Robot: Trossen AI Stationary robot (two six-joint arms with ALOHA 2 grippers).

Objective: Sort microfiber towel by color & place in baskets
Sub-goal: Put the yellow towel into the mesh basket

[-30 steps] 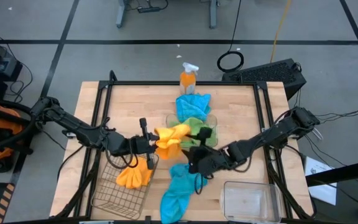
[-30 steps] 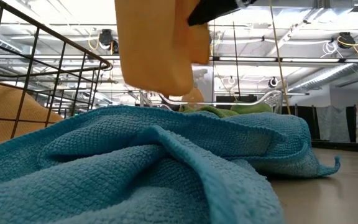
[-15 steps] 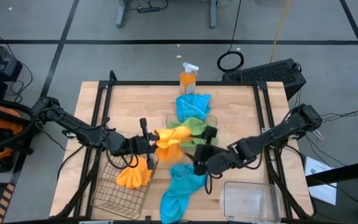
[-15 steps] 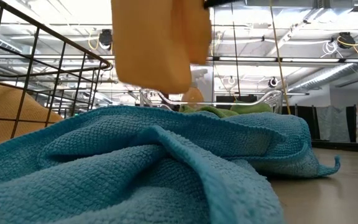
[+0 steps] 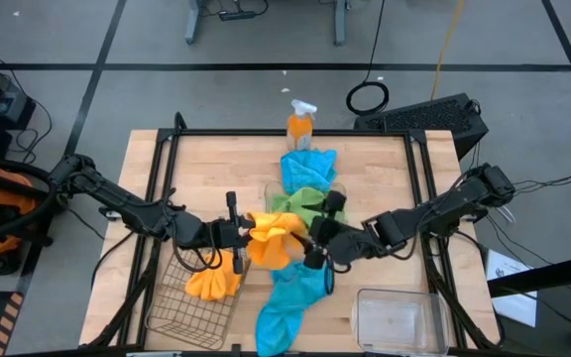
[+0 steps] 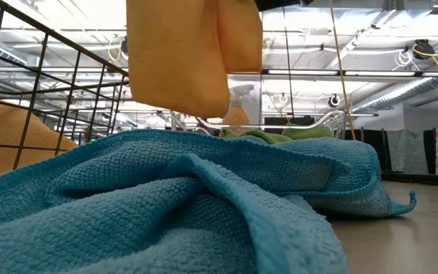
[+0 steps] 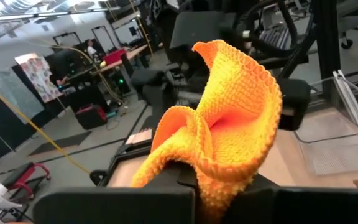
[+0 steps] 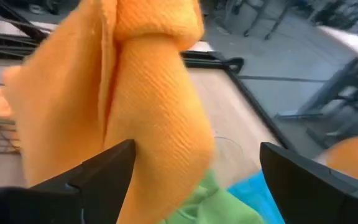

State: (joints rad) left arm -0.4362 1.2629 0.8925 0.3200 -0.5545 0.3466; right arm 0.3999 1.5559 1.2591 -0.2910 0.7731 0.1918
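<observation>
My left gripper is shut on an orange-yellow microfiber towel held above the table's middle; in the low view this towel hangs from above. My right gripper is open at that towel's right, its fingers on either side of the hanging cloth; whether they touch it I cannot tell. A second orange-yellow towel lies in the wire basket. A blue towel lies on the table below the grippers, another farther back. A green towel fills a clear basket. My left gripper pinches a bunched fold of the orange-yellow towel between its two fingers. The fingers come level from the table's left. The towel is lifted clear of the table, part ruffling up past the fingers and the rest hanging below them.
An orange spray bottle stands at the table's far edge. A second clear plastic basket sits at the near right. The wire basket's wall rises beside the near blue towel. Bare wood lies at the far left and far right.
My right gripper has risen from over the near blue towel and stayed beside the held orange-yellow towel, rolling a little. The towel's hanging part has swung toward the wire basket and now shows broader in the low view. My left gripper has kept its hold.
</observation>
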